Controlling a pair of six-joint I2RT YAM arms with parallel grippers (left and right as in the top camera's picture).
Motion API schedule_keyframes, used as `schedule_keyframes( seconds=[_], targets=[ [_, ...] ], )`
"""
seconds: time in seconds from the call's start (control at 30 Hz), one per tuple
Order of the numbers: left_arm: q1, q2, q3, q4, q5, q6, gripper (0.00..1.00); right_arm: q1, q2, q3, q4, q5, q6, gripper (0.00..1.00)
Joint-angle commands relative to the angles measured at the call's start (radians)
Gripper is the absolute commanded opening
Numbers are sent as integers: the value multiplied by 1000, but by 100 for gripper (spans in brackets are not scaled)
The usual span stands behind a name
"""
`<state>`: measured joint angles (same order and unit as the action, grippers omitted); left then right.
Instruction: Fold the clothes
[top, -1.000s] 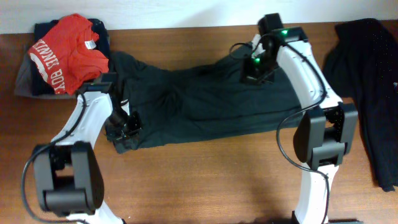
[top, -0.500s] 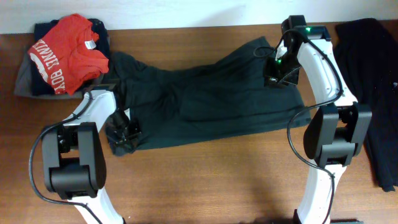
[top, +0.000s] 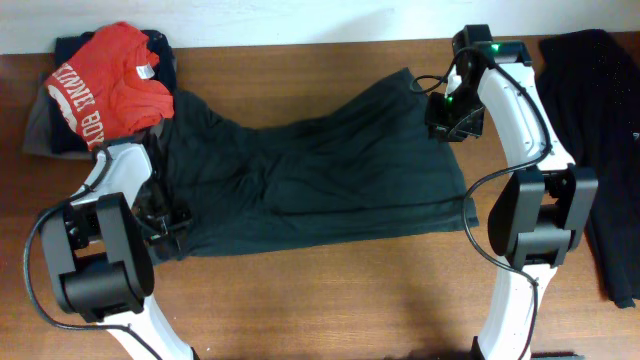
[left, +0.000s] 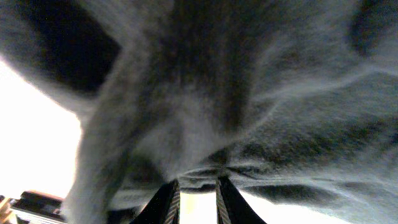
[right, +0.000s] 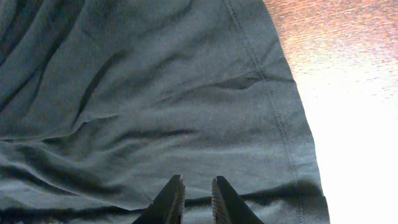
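— Looking from above, where does the black T-shirt (top: 310, 180) lie?
— It is spread out, with many wrinkles, across the middle of the wooden counter (top: 330, 290), between the two arms. A plain dark side faces up.
— And the left fingers (left: 165, 202)?
— They are at the near left corner of the shirt. In the wrist view they stand almost together, with bunched cloth pinched at their tips.
— The right fingers (right: 171, 200)?
— They are above the right edge, close together with a thin gap, just over the hem. Whether cloth is caught between them, I cannot tell.
— What else is on the counter?
— A red tee (top: 105, 85) lies on a dark pile (top: 38, 135) at the far left, just beside the shirt. Another dark garment (top: 600, 150) lies at the right edge.
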<state>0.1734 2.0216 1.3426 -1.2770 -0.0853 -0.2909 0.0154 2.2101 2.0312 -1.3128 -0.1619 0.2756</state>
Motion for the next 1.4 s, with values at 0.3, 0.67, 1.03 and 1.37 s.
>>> schedule_keyframes(
  seconds=[0.3, 0.67, 1.03, 1.37],
  targets=[
    [-14, 11, 200, -105, -95, -157, 47, 5, 0, 16, 17, 16, -9, 26],
    [-118, 12, 221, -2, 125, -22, 92, 5, 3, 16, 49, 16, -9, 33],
    [-130, 26, 220, 97, 88, 51, 90, 5, 3, 16, 59, 16, -9, 34],
    [-130, 44, 214, 185, -42, 367, 89, 5, 3, 16, 61, 16, -9, 34]
  ],
)
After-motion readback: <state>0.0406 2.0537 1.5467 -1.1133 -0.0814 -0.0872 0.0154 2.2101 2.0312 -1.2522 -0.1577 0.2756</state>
